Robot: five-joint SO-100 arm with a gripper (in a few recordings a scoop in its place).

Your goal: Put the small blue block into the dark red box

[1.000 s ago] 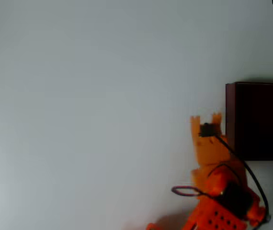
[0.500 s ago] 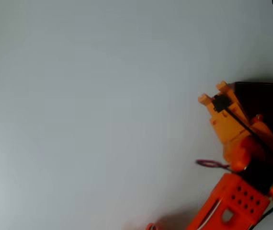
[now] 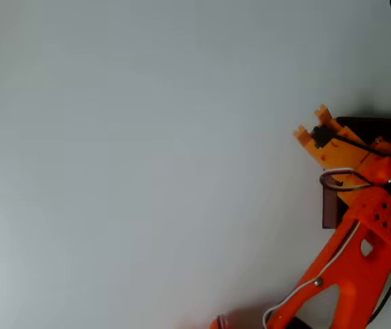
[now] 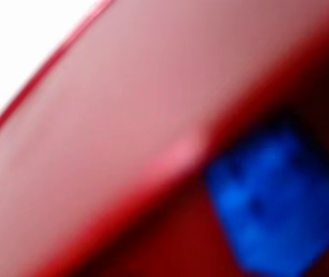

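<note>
- Overhead, the orange end effector (image 3: 312, 123) sits at the upper-left corner of the dark red box (image 3: 329, 209), fingertips slightly apart; cannot tell whether they clamp anything.
- Wrist view, blurred: small blue block (image 4: 277, 199) appears as a bright blue squarish patch, lower right, beside a broad red-pink wall of the box (image 4: 124, 127).
- Pale grey surface (image 3: 147, 164).

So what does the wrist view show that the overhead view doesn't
Only the wrist view shows the small blue block, blurred and very close, lying against the red inner surface. Only the overhead view shows the orange arm, its end effector by the box's upper left corner, and the pale table around them. Both show the dark red box.
</note>
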